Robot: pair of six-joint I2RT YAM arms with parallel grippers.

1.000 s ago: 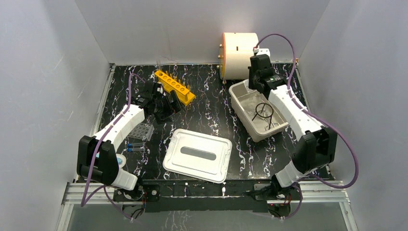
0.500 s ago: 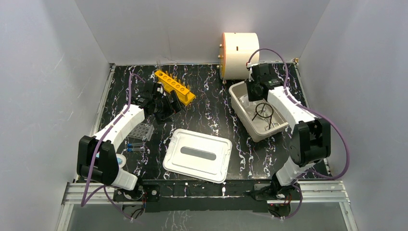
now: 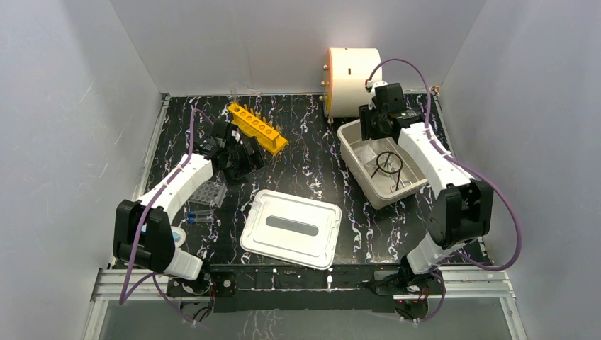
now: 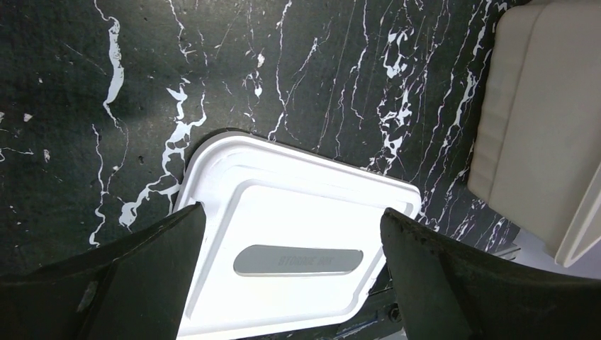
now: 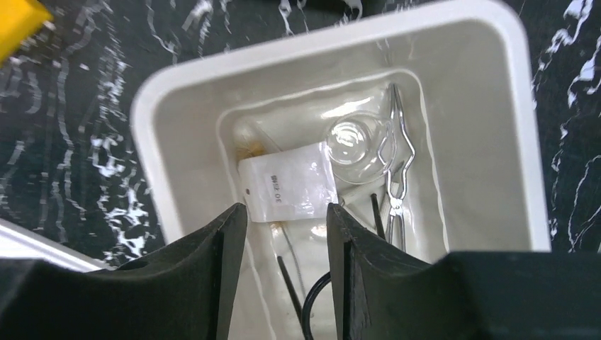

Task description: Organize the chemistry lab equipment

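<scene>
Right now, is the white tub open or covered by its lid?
Open. The lid lies flat on the table, apart from the tub, and the wire tongs inside it show.

Two white arms (image 3: pixel 183 178), black joints and jaws, purple cables (image 3: pixel 128 282).

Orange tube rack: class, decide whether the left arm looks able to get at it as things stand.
Probably yes. The left gripper hangs open right beside the orange tube rack, with nothing between them, though it faces the lid and must turn.
</scene>
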